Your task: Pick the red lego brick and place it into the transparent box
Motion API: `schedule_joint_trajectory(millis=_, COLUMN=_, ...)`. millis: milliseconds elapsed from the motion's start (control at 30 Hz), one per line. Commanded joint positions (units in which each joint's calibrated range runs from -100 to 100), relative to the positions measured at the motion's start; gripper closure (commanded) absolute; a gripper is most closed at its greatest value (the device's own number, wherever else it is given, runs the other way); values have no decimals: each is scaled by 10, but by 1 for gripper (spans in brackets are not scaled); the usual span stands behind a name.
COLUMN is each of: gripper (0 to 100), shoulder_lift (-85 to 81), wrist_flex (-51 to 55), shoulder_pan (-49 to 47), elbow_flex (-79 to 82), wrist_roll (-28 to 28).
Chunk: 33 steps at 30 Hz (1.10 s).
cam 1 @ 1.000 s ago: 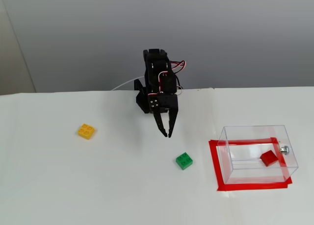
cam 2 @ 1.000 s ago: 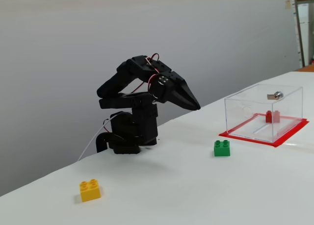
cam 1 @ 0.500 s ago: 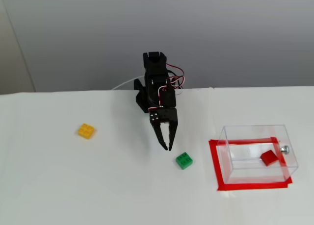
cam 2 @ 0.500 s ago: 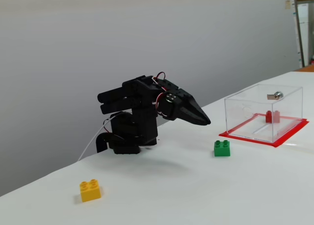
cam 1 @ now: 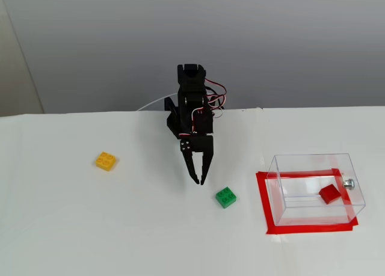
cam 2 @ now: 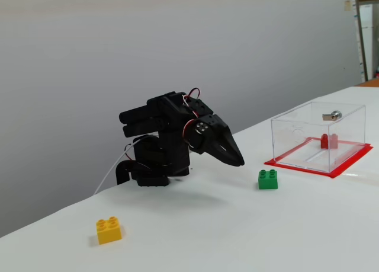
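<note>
Red lego brick (cam 1: 329, 194): already inside the transparent box (cam 1: 283, 213) — task looks done.
Gripper (cam 1: 198, 181): pressed together, empty; best parked, 12 o'clock.

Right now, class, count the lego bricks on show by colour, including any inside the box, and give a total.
Red lego brick, inside the transparent box: 1
Green lego brick, on the table: 1
Yellow lego brick, on the table: 1
Total: 3 bricks

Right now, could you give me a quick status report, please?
Gripper shut, empty, above table. Red lego brick already inside transparent box. Green brick nearby, nothing blocking.
</note>
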Motion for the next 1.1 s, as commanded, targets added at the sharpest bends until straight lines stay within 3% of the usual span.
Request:
schedule_joint_trajectory(millis=0, gripper=99, shoulder_lift=-7, wrist_flex=34, shoulder_pan=-2, elbow_flex=10, wrist_roll=-1)
schedule_joint_trajectory(millis=200, gripper=99, shoulder_lift=-7, wrist_flex=47, shoulder_pan=-3, elbow_flex=3, wrist_roll=1)
schedule_joint_trajectory(millis=533, gripper=99, shoulder_lift=-8, wrist_flex=243, shoulder_pan=-8, elbow_flex=-55, wrist_roll=-1)
schedule_joint_trajectory(millis=1067, gripper=99, shoulder_lift=-7, wrist_flex=251, shoulder_pan=-9, elbow_flex=-60, wrist_roll=-1)
